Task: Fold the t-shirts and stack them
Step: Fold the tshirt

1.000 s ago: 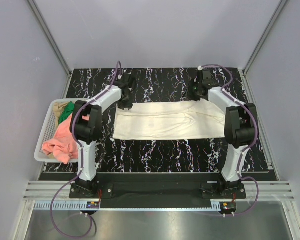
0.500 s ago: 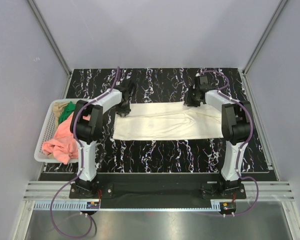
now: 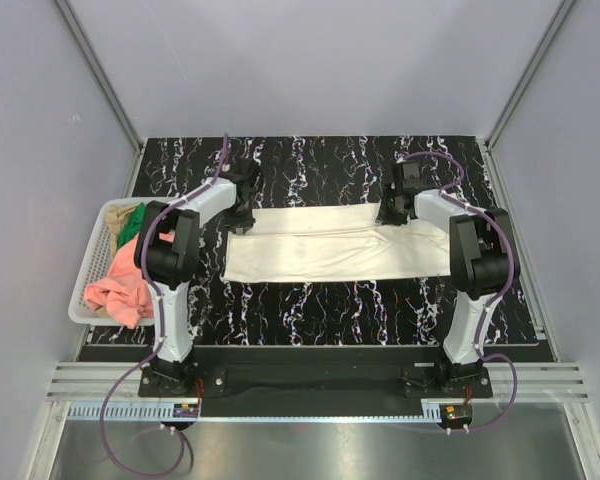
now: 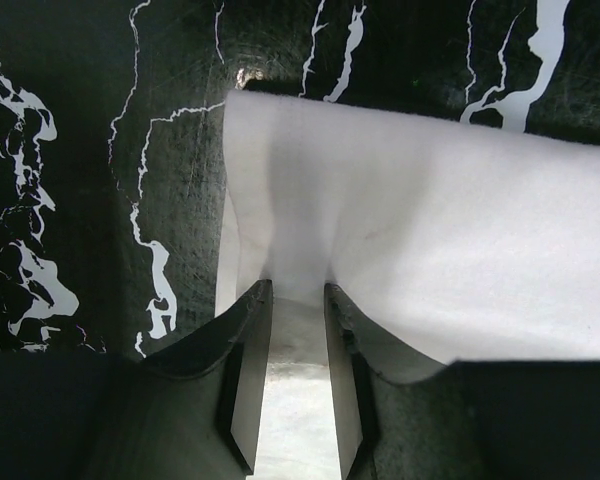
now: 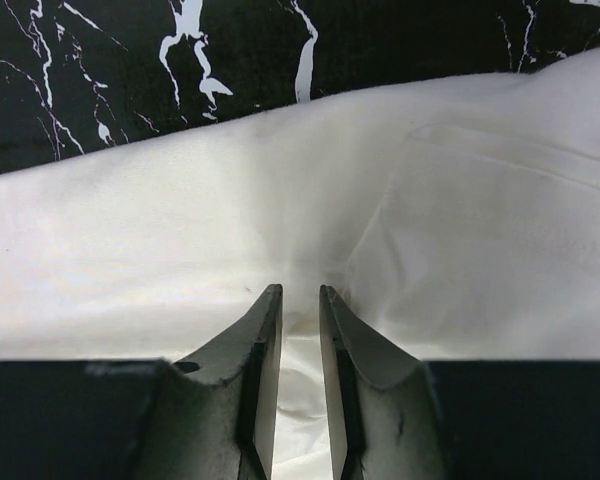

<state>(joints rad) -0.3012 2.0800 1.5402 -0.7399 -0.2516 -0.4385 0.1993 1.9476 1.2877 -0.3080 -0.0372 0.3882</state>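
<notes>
The cream-white t-shirt (image 3: pixel 330 245) lies as a long, flat band across the middle of the black marbled table. My left gripper (image 3: pixel 238 212) is at the shirt's far left corner. In the left wrist view it (image 4: pixel 298 290) is part open at the edge of the cloth (image 4: pixel 430 220). My right gripper (image 3: pixel 388 212) is on the shirt's far edge, right of centre. In the right wrist view it (image 5: pixel 300 292) pinches a puckered fold of the cloth (image 5: pixel 180 230). The salmon-pink shirt (image 3: pixel 120 285), green shirt (image 3: pixel 132 228) and tan shirt (image 3: pixel 130 212) lie crumpled in the basket.
The white mesh basket (image 3: pixel 92 262) stands at the table's left edge, beside the left arm. Grey walls enclose the table on the far side and both sides. The arm bases stand on the rail at the near edge.
My right gripper has moved nearer and come down onto the shirt's far edge. My left gripper has shifted slightly left at the far left corner. The shirt's far edge now lies straighter.
</notes>
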